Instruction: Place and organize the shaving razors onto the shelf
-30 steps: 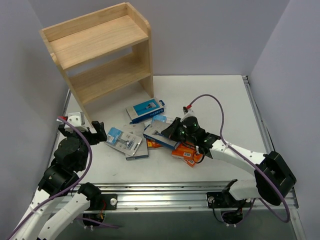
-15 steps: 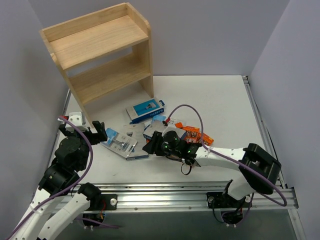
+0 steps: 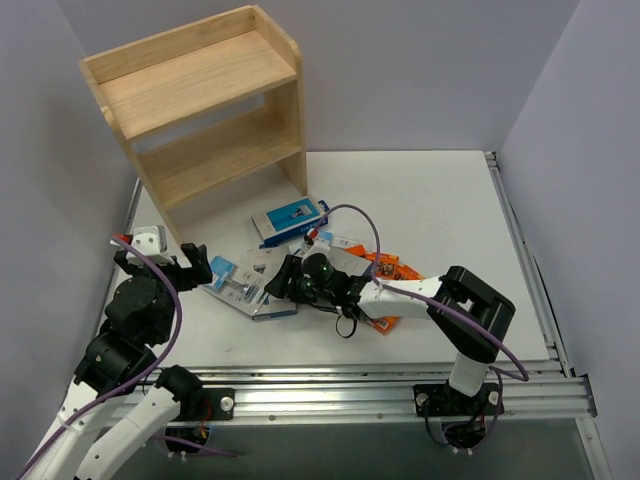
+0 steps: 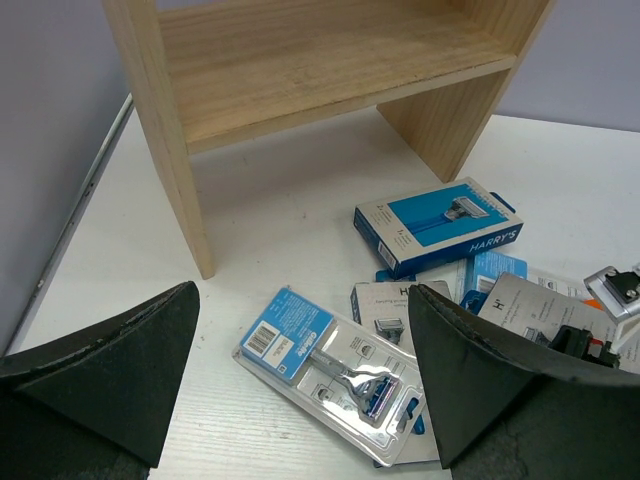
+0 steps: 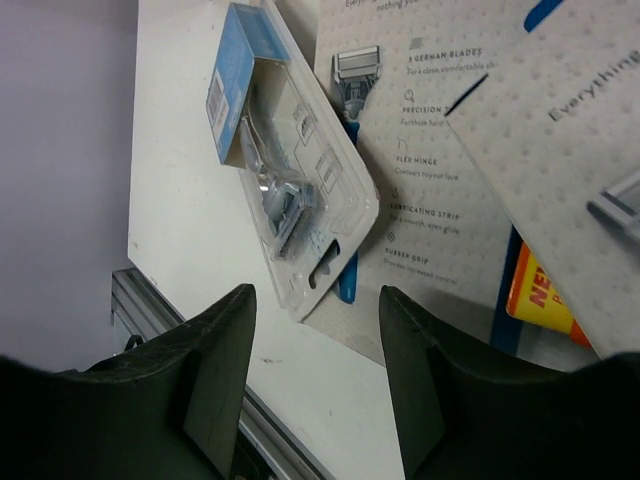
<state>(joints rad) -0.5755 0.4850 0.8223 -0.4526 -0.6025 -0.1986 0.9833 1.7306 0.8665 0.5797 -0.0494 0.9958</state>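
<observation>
The razor packs lie in a loose heap on the white table in front of the shelf [image 3: 200,110]. A blue box [image 3: 290,222] is nearest the shelf. A clear blister pack [image 3: 238,280] rests partly on a grey box [image 3: 278,306], and orange boxes [image 3: 388,268] show behind the right arm. My right gripper [image 3: 278,285] hangs open over the near corner of the blister pack [image 5: 285,190] and grey box [image 5: 430,170], holding nothing. My left gripper [image 3: 162,264] stands wide open left of the heap, with the blister pack [image 4: 335,370] between and beyond its fingers, untouched.
Both tiers of the shelf [image 4: 300,60] are bare wood. Another grey box [image 5: 560,160] overlaps an orange one [image 5: 535,295]. The metal rail [image 3: 330,385] runs along the table's near edge, close under the right gripper [image 5: 315,390]. Grey walls enclose the table.
The right arm has swung left across the heap, from beside the orange boxes to over the blister pack, and its jaws have gone from shut to open. The left arm has stayed still.
</observation>
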